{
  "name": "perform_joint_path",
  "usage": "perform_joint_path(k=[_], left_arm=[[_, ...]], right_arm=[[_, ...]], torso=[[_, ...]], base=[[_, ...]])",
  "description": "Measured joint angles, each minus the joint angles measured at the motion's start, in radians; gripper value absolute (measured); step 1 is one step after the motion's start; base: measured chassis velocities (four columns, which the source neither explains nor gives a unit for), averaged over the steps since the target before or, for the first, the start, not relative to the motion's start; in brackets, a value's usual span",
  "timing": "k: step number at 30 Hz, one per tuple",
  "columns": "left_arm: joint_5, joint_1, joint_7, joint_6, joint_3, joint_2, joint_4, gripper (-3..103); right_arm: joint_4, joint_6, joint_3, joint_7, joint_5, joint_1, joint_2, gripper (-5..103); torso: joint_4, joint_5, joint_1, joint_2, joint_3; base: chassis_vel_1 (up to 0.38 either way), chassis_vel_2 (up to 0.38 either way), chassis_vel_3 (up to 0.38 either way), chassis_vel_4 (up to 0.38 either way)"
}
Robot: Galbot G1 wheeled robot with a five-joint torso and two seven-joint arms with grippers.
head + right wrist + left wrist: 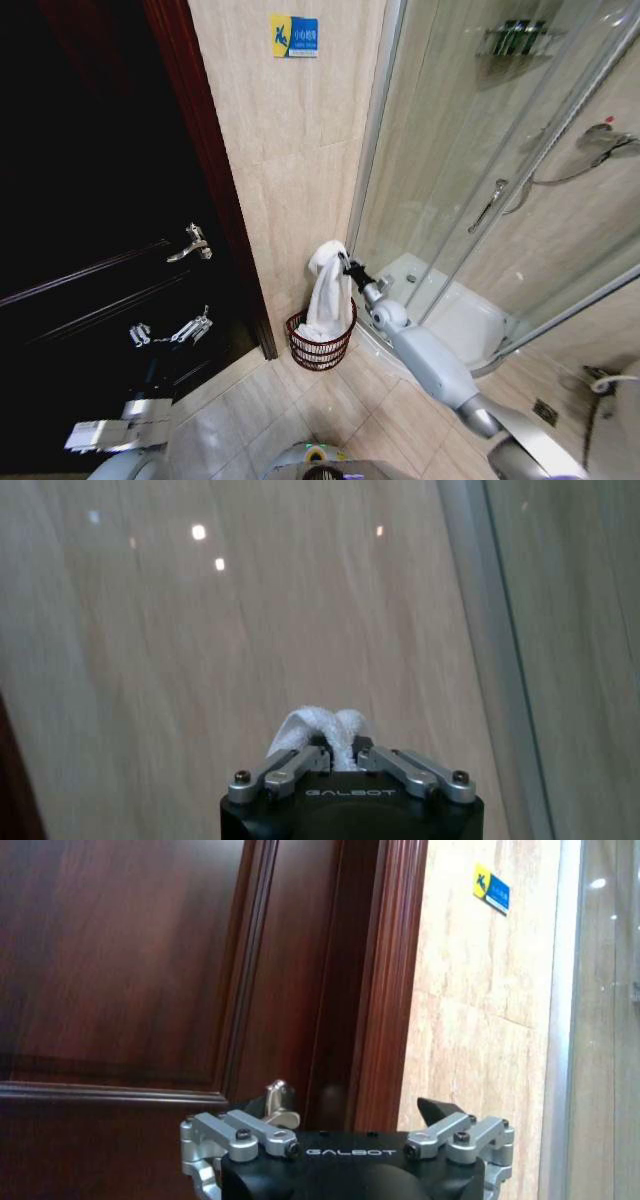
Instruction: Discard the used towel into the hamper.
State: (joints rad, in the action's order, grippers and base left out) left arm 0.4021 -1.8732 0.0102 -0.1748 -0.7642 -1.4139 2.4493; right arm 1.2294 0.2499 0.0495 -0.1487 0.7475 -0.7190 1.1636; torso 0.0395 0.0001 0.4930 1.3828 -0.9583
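White towel [325, 290] pinched in your right tool [347, 266], fingers pressed together on its top fold; same pinch seen in right wrist view [340, 756]. Towel hangs straight down, lower end inside hamper [321, 350]. Hamper, reddish-brown wire basket, stands on tiled floor [260, 420] against beige wall, between dark wooden door [90, 250] and glass shower enclosure [480, 180]. Your left tool [350, 1121] spread, idle, facing door.

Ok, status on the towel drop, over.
Right gripper shut on towel, held above hamper, lower end hanging inside. Left gripper open, parked facing door. Nothing blocking.
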Motion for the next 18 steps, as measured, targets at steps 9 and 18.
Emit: perform_joint_path(k=[9, 18], left_arm=[[0.000, 0.000, 0.000, 0.000, 0.000, 0.000, 0.000, 100], [0.000, 0.000, 0.000, 0.000, 0.000, 0.000, 0.000, 100]], right_arm=[[-0.180, -0.077, 0.038, -0.017, -0.021, 0.005, 0.025, 9], [-0.293, -0.261, 0.067, -0.039, -0.070, 0.044, 0.020, 9]], torso=[[0.0002, -0.0002, 0.000, 0.000, 0.000], [0.0001, -0.0001, 0.000, 0.000, 0.000]], base=[[0.000, 0.000, 0.000, 0.000], [0.000, 0.000, 0.000, 0.000]])
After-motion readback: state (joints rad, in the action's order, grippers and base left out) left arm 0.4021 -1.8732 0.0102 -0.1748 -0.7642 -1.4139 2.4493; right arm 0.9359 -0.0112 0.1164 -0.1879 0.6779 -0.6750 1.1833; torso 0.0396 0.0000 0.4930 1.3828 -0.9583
